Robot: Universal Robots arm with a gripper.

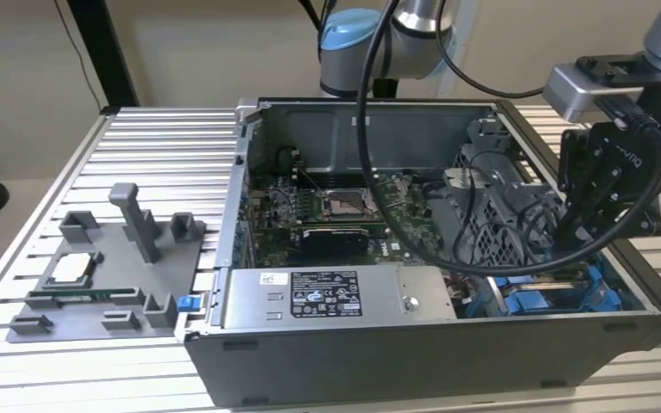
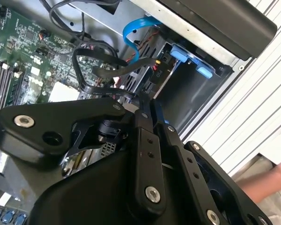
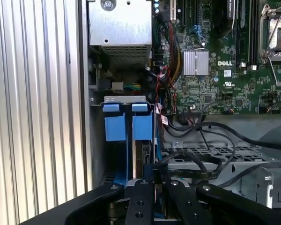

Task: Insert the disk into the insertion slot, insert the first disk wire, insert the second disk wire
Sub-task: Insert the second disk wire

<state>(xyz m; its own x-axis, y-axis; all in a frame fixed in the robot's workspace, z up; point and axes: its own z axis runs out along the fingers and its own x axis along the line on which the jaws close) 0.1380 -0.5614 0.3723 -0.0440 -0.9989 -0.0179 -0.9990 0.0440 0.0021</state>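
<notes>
The black two-fingered tool (image 1: 577, 225) hangs low inside the open grey metal computer case (image 1: 423, 361), at the case's corner nearest the exterior view's right. Its fingers (image 3: 147, 180) are drawn narrow, almost together, pinching what looks like a thin black cable end (image 2: 145, 101); what exactly sits between them I cannot make out.

The flat disk in its bright blue plastic carrier (image 3: 126, 124) appears already seated in the grey metal insertion slot with blue rails (image 1: 549, 297), just beside the case wall, so the work seems to be at the wire stage.

Risk, as I judge it: the loose black cables (image 3: 210, 159) crowd the tool closely, and a tilted approach could snag them or miss the connector and bend it.

The first wrist view shows the blue tabs square-on. The second wrist view shows a light blue flat cable (image 2: 133, 33) looping above the bay and someone's hand (image 2: 267, 180) beyond the ribbed aluminium desk (image 2: 253, 112) edge. The exterior view shows a grey fixture block (image 1: 113, 275).
</notes>
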